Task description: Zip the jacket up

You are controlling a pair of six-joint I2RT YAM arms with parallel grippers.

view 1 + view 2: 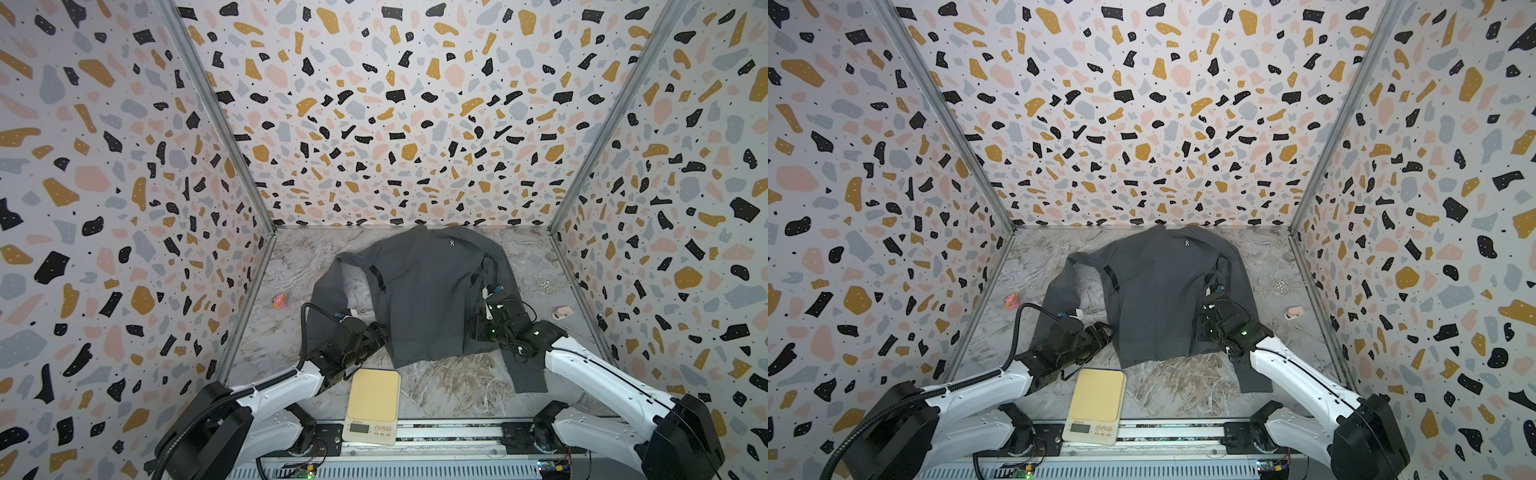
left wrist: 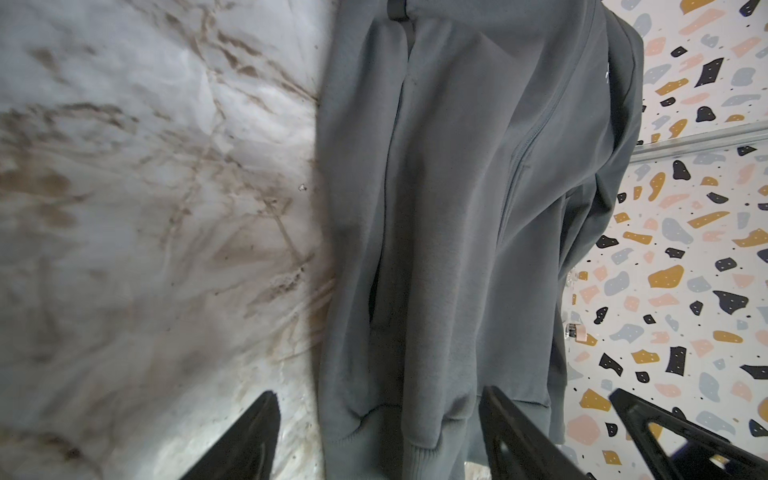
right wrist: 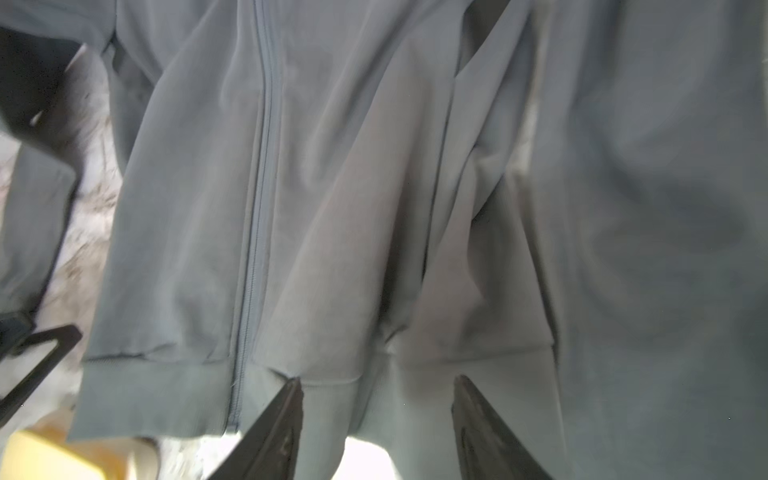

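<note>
On the marble tabletop the jacket lies flat, its zipper apparently closed to the hem. My left hand and right hand stand released astride that hem. I'd lift clear before retreating, so nothing drags the fabric.

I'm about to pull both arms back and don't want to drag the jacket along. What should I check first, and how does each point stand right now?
1. The left gripper open: ok, fingers apart, the hem between them.
2. The right gripper open: ok, fingers apart over the hem.
3. The zipper closed at the hem: ok in the right wrist view.
4. The zipper closed up to the collar: cannot tell.
5. The jacket lying front up on the table: ok.
6. The scale clear of the left arm: cannot tell, they lie very close.
</note>
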